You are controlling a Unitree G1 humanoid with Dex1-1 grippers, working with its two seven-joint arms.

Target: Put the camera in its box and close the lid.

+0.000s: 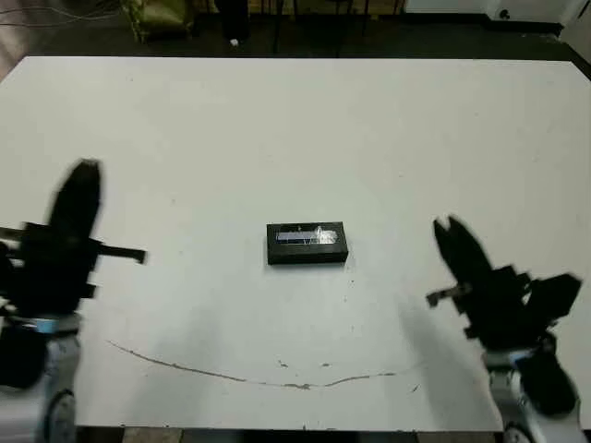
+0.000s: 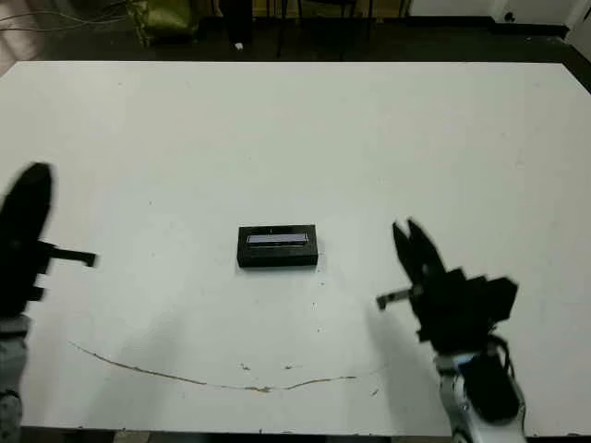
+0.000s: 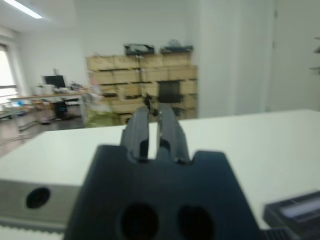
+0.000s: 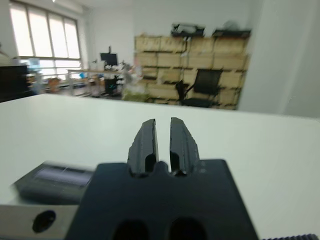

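white table (image 1: 388,138), lid (image 1: 307,237) on box; cardboard boxes (image 4: 200,60) behind; both fingers closed, empty.

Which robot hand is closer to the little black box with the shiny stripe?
The right gripper is nearer the lid, just off its right side. The left gripper sits farther away on the left.

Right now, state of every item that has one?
Lid: on the box, stripe up.
Box: closed, flat on the table, untouched.
Camera: not visible.
Left tool: shut, empty, left of the box.
Right tool: shut, empty, right of the box.
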